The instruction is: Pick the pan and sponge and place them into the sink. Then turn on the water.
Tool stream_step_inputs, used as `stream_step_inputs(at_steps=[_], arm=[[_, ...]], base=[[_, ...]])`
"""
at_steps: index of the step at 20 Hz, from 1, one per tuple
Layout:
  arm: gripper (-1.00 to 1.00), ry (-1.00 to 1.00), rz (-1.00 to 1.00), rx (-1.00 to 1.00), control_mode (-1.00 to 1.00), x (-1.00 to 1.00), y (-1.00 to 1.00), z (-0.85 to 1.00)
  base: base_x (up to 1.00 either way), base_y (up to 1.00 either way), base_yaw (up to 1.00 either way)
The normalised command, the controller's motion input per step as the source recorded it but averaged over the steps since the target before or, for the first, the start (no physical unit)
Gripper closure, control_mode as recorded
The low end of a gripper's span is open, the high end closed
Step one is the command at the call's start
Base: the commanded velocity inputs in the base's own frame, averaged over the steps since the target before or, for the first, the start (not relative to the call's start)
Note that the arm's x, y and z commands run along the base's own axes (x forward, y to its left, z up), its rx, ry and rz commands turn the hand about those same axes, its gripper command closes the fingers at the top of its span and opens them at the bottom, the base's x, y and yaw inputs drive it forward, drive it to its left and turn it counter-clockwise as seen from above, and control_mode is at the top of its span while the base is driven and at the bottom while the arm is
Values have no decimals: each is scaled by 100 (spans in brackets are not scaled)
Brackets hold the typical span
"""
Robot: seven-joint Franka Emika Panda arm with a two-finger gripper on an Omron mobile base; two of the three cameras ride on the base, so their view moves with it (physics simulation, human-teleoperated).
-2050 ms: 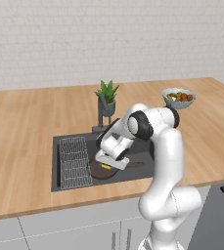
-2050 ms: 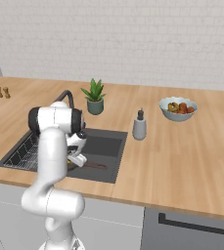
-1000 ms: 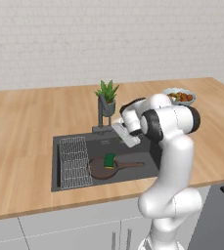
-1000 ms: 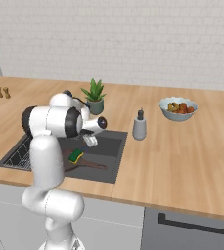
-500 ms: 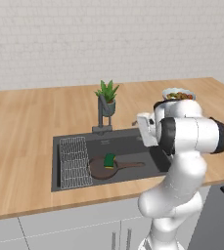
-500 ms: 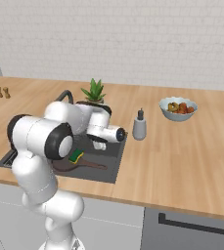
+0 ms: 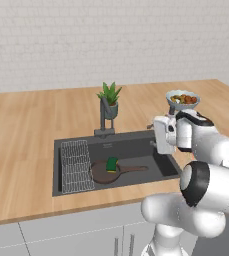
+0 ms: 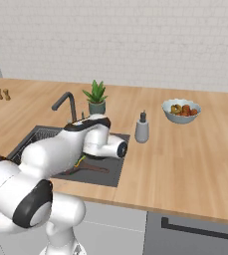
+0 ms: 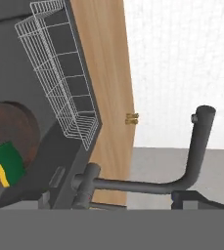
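Observation:
The dark brown pan [image 7: 102, 174] lies in the sink [image 7: 136, 145], its handle [image 7: 135, 169] pointing right. The green and yellow sponge [image 7: 111, 164] rests on the pan's rim. My gripper [image 7: 152, 135] hovers over the sink's right edge, aimed left at the faucet [image 7: 104, 118]. In the hand view the gripper [image 9: 119, 204] is open, its fingertips [image 9: 186, 197] spread wide with nothing between them. The faucet [image 9: 147, 184] runs across just ahead of them, with the pan [image 9: 13, 129] and sponge [image 9: 5, 164] beyond. No water is in view at the spout [image 9: 204, 113].
A wire rack [image 7: 76, 165] fills the sink's left side. A potted plant [image 7: 110, 99] stands behind the faucet. On the counter to the right are a soap dispenser [image 8: 142, 130] and a white bowl of food [image 8: 181, 110]. Two small shakers [image 8: 2, 93] stand far left.
The hand has risen out of the sink and swung right to its edge, turning toward the faucet. The sponge stays on the pan. The jaws have opened.

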Motion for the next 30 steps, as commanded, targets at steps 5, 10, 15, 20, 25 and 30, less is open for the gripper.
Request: stream_step_inputs(at_steps=[5,10,15,20,25,30], arm=[[-100,16,-25,14,-100,-23,-6,19],[-100,43,-10,5,-100,0,0,1],[-100,34,5,20,-100,0,-27,0],[-100,16,1,42,-100,25,-16,0],[-100,35,0,37,-100,38,-1,0],[-100,46,0,28,-100,45,1,-6]], base=[[0,0,0],[0,0,0],[0,0,0],[0,0,0],[0,0,0],[0,0,0]])
